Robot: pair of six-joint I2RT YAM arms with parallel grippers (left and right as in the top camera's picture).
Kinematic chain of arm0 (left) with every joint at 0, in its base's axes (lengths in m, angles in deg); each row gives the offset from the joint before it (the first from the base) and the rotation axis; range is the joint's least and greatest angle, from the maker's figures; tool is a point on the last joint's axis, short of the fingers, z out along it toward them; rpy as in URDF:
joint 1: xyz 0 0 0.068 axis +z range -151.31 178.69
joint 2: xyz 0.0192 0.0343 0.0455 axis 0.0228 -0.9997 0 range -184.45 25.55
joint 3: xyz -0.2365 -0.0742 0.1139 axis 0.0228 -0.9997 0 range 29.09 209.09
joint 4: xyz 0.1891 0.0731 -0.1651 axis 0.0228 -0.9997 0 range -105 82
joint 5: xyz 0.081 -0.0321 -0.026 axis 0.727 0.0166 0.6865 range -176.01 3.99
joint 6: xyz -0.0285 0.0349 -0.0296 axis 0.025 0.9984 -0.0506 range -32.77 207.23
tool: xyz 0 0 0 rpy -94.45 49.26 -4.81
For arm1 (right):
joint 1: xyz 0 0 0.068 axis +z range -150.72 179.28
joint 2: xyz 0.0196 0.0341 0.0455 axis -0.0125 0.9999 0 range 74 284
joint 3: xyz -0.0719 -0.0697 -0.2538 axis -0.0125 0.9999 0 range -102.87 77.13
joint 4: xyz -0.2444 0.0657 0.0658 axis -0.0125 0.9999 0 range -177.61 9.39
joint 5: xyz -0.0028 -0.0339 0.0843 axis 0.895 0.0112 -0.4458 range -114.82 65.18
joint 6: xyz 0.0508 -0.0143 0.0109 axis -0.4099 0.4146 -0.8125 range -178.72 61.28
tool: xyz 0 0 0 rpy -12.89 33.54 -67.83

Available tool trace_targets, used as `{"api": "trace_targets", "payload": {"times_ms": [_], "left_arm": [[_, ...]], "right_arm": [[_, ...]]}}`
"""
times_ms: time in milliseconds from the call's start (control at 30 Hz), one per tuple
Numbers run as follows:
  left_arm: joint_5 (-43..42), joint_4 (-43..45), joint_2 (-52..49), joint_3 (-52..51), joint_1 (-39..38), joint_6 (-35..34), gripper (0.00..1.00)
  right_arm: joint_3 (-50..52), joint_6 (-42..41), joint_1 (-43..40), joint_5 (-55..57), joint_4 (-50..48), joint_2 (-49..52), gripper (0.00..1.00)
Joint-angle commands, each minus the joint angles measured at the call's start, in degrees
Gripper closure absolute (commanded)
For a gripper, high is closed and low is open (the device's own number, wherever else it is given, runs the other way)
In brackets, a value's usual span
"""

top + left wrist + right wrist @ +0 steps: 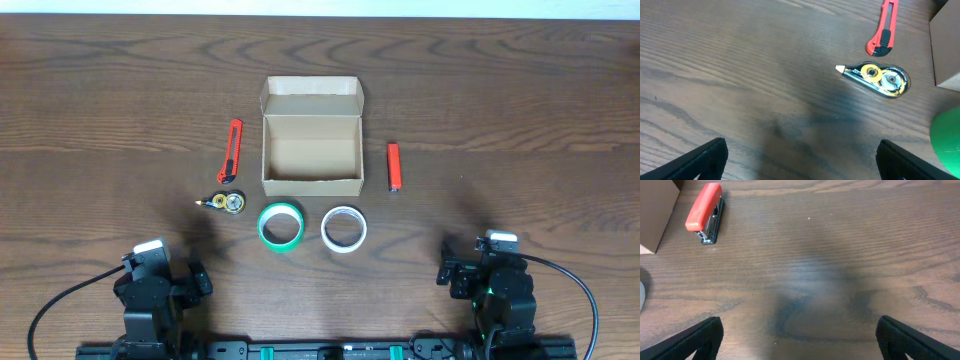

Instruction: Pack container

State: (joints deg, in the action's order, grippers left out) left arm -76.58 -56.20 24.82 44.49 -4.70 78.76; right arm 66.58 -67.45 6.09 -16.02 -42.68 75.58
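Overhead, the container (311, 150) sits at the middle of the wooden table (520, 90), a tan cardboard box with its lid flap folded back on the far side and its inside open to view. Left of it lies a red utility knife (231, 150), close by but not touching, and nearer the arms a correction tape dispenser (226, 202) with yellow wheels rests just off the box's near left corner. In front of the box two tape rolls lie flat side by side, a green roll (281, 226) on the left and a white roll (344, 229) on the right, with a small gap between them. A red stapler (394, 166) lies just right of the box, running parallel to its side wall. Both arms are at the near edge of the table, well apart from all these things. The left wrist view shows the left gripper (802, 160) with its fingers spread wide over bare wood, the dispenser and knife ahead of it. The right wrist view shows the right gripper (800, 337) likewise spread wide and holding nothing, with the stapler ahead to its left
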Motion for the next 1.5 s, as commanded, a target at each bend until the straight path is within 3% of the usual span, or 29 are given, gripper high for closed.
{"api": "trace_targets", "payload": {"times_ms": [0,667,933,1100,1467], "left_arm": [[0.61,-1.25,0.48,-0.28,0.39,1.22,0.05],[0.61,-1.25,0.48,-0.28,0.37,1.2,0.05],[0.61,-1.25,0.48,-0.28,0.37,1.2,0.05],[0.61,-1.25,0.48,-0.28,0.37,1.2,0.05],[0.61,-1.25,0.48,-0.28,0.37,1.2,0.05]], "right_arm": [[0.66,-0.66,-0.61,-0.02,-0.15,-0.61,0.01],[0.66,0.37,-0.61,1.01,-0.52,-0.61,0.01],[-1.05,-0.66,-0.61,-9.11,-5.35,1.16,0.01],[-8.94,-1.09,-0.61,-10.19,-5.38,11.47,0.01],[-41.75,-1.09,1.38,-12.37,-3.34,55.84,0.01]]}}
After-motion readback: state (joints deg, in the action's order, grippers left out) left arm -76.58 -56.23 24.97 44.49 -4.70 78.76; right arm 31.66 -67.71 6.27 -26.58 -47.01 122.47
